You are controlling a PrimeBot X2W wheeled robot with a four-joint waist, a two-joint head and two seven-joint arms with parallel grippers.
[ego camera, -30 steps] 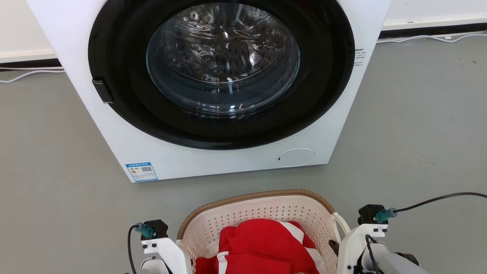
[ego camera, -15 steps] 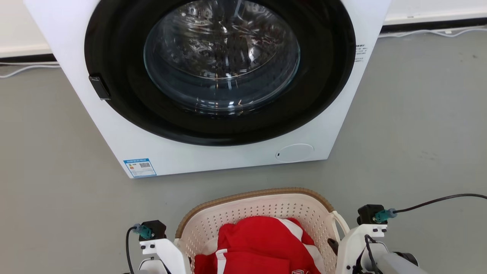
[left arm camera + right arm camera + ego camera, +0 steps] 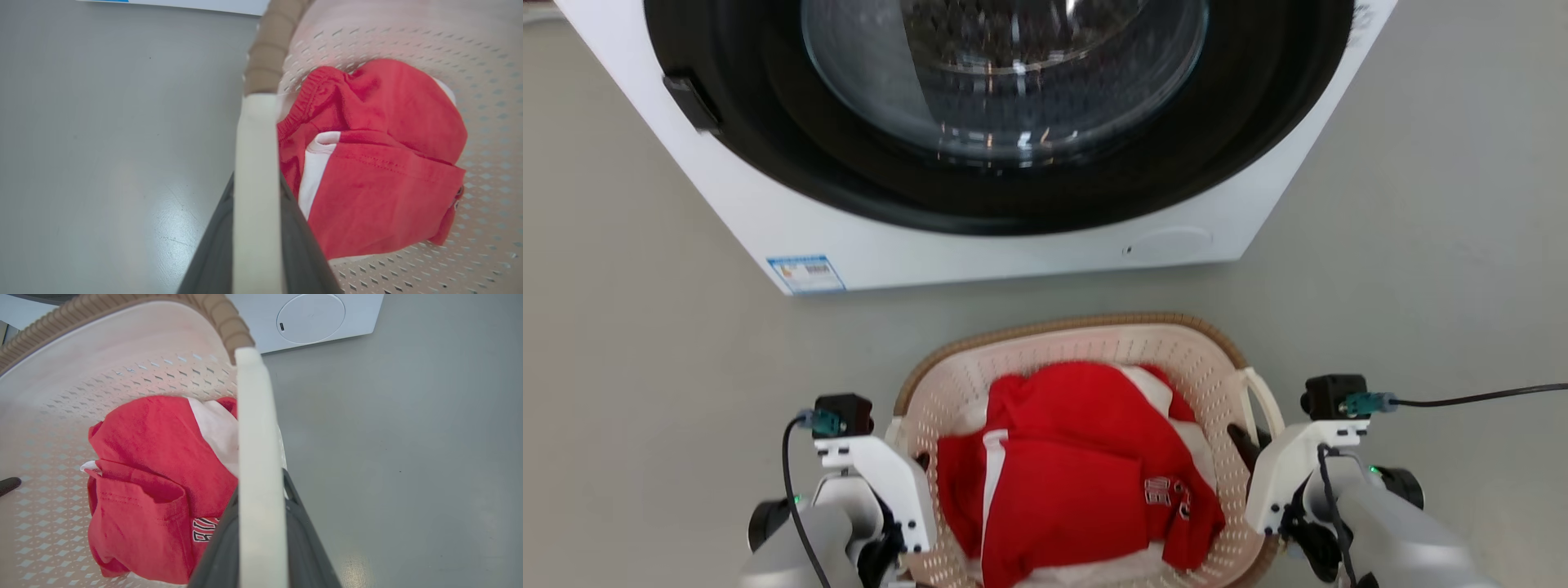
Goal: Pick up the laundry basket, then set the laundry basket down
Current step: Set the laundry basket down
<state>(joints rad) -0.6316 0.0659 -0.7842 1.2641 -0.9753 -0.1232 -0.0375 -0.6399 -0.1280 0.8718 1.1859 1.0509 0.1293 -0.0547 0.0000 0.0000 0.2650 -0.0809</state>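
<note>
The cream perforated laundry basket (image 3: 1086, 343) with its brown woven-look rim (image 3: 122, 306) sits in front of me, between my two arms, with a red and white garment (image 3: 1078, 474) inside. My left gripper (image 3: 919, 464) is shut on the basket's white left loop handle (image 3: 255, 163), with a dark finger (image 3: 212, 253) on either side of it. My right gripper (image 3: 1243, 441) is shut on the right loop handle (image 3: 257, 437) in the same way. Whether the basket's bottom touches the floor is hidden.
A white front-loading washing machine (image 3: 980, 245) with a black-ringed glass door stands just beyond the basket, a narrow strip of grey floor (image 3: 670, 367) between them. Open floor lies to the left and right. A black cable (image 3: 1478, 398) runs off my right wrist.
The whole head view has shifted, so the camera moved: the machine looms larger and more of the basket shows. Both grippers stay closed on the handles.
</note>
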